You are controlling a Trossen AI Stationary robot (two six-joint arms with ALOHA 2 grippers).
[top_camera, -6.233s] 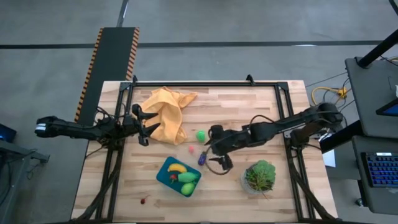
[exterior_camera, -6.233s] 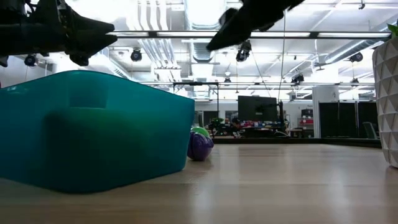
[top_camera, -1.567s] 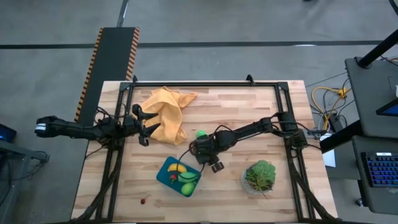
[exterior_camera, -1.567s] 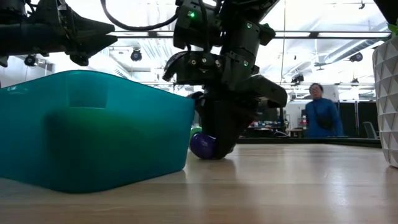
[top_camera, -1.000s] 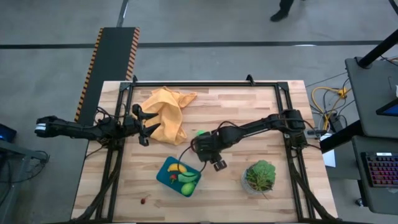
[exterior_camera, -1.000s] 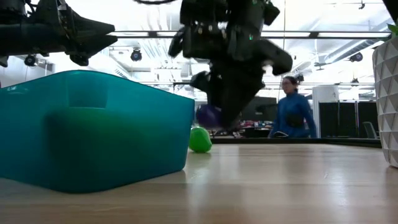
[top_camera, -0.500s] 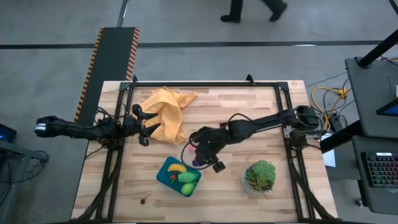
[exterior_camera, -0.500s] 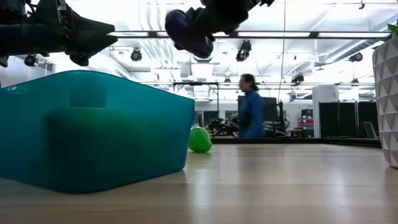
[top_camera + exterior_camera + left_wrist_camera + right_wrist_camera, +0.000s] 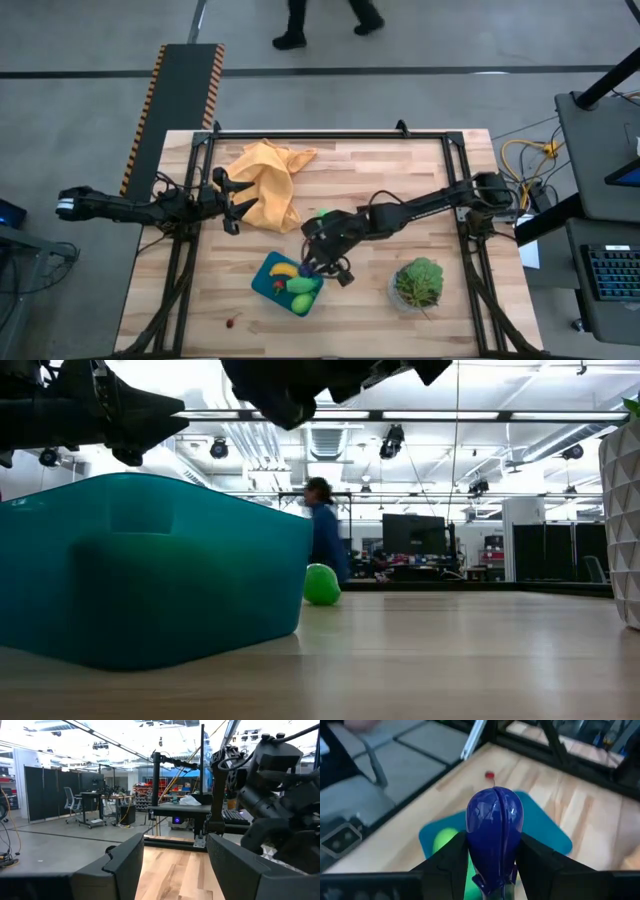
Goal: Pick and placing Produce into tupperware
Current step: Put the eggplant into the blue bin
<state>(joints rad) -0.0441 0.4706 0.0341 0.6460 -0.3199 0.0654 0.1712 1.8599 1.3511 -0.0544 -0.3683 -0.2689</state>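
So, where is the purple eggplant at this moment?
The purple eggplant is held in the right gripper, up in the air over the far-right edge of the teal tupperware, as the high view and the right wrist view show.

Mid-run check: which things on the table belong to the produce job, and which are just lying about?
Job: eggplant held in the right gripper; tupperware with banana; green ball; red piece.
Lying about: orange cloth; potted plant; left gripper, parked.
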